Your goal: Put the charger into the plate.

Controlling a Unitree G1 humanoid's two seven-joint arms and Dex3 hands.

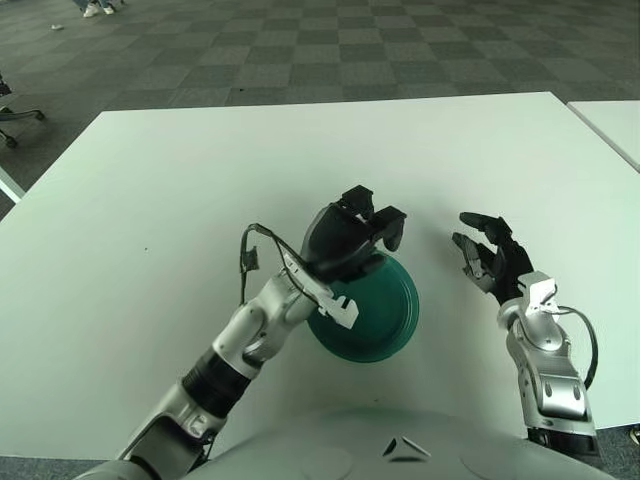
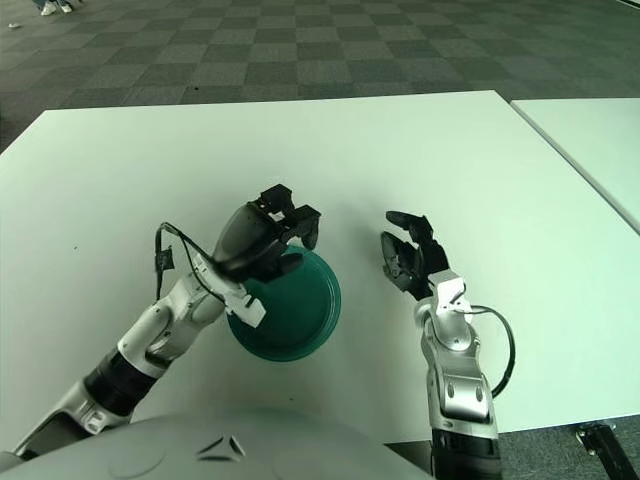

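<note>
The green plate (image 1: 385, 320) lies on the white table (image 1: 180, 190) in front of me. My left hand (image 1: 372, 222) hovers over the plate's far left rim with its fingers curled down. No charger can be seen at the fingertips, which are mostly hidden by the hand. The bare part of the plate holds nothing. My right hand (image 1: 485, 250) is to the right of the plate, above the table, with its fingers spread and empty.
A second white table (image 1: 615, 125) stands at the far right, with a narrow gap between. A chair base (image 1: 12, 118) shows at the left edge. Checkered carpet lies beyond the table's far edge.
</note>
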